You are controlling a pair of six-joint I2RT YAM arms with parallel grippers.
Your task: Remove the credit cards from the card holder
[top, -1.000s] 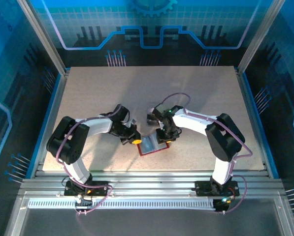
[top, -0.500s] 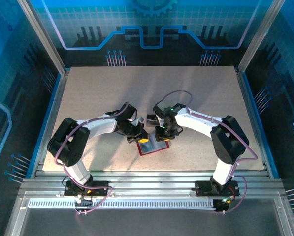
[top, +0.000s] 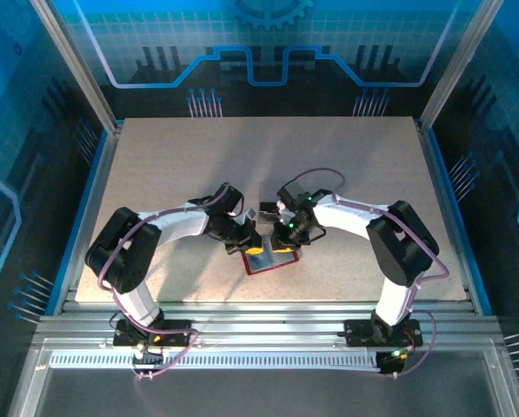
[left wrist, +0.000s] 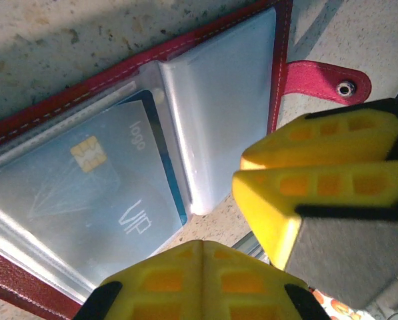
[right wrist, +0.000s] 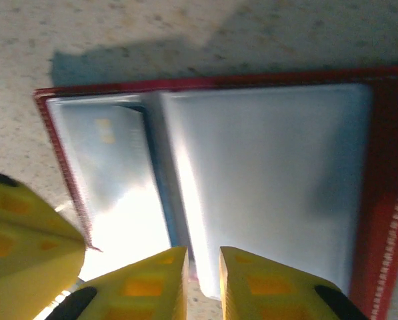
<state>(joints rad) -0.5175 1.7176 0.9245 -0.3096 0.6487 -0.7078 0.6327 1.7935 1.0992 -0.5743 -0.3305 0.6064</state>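
Note:
The red card holder (top: 270, 261) lies open on the table, grey-silver sleeves up, its red tab (left wrist: 322, 77) pointing away. A blue credit card (left wrist: 105, 180) with a chip and "VIP" sits inside one sleeve, and shows again in the right wrist view (right wrist: 109, 153). My left gripper (left wrist: 202, 248) is shut with nothing between its fingers, at the holder's edge beside that card. My right gripper (right wrist: 203, 257) stands over the other sleeve's (right wrist: 265, 180) free edge, jaws open by a narrow gap with that edge showing in it. Its yellow fingers (left wrist: 319, 180) loom close in the left wrist view.
A small dark-grey thing (top: 266, 209) lies on the table just behind the two grippers. The speckled table (top: 198, 156) stretches wide to the back and both sides, bounded by blue rails and the metal frame.
The left gripper has moved right onto the holder's edge. The right gripper has shifted slightly toward it and its jaws have narrowed to a slim gap.

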